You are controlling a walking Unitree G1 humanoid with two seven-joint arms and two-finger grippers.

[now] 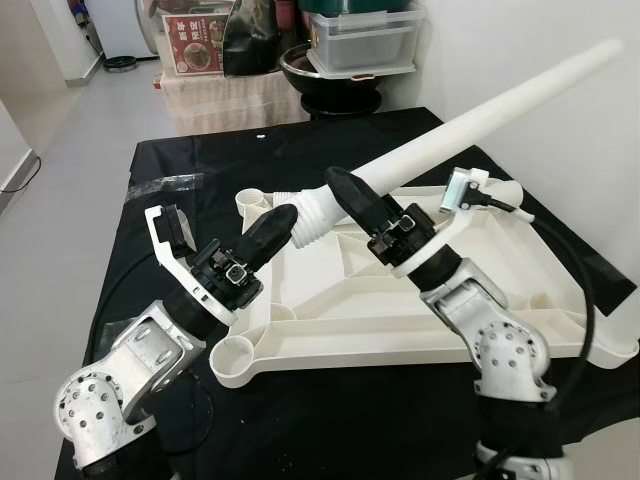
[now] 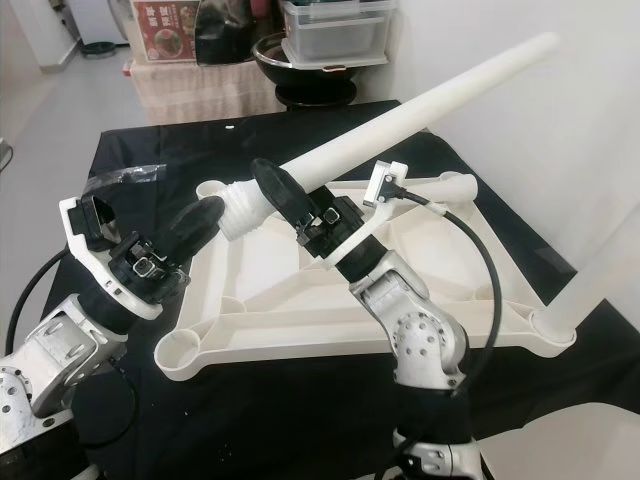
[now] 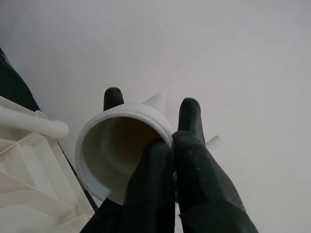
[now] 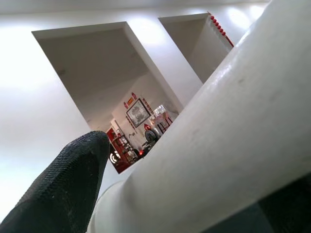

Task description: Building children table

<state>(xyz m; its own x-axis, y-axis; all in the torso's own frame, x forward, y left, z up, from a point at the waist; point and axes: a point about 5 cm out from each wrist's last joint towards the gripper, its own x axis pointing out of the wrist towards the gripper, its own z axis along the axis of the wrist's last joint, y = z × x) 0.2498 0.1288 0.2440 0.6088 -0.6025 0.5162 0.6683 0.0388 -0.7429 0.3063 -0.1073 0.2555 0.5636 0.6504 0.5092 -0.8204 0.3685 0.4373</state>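
The white table leg (image 1: pixel 480 115) is held tilted above the upturned white tabletop (image 1: pixel 440 300), which lies on a black cloth (image 1: pixel 330 420). The right claw (image 1: pixel 350 195) grasps it; the left claw (image 1: pixel 275 228), one finger inside the opening, grips the rim of its threaded end. Behind stand a dark bowl (image 1: pixel 335 70) and a plastic box (image 1: pixel 365 35).

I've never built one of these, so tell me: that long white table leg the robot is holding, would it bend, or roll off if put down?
The table leg looks like stiff moulded plastic; it stays straight though held only near one end. Its open end shows it is hollow, so probably light. Being round and tapered, it would likely roll in a curve.
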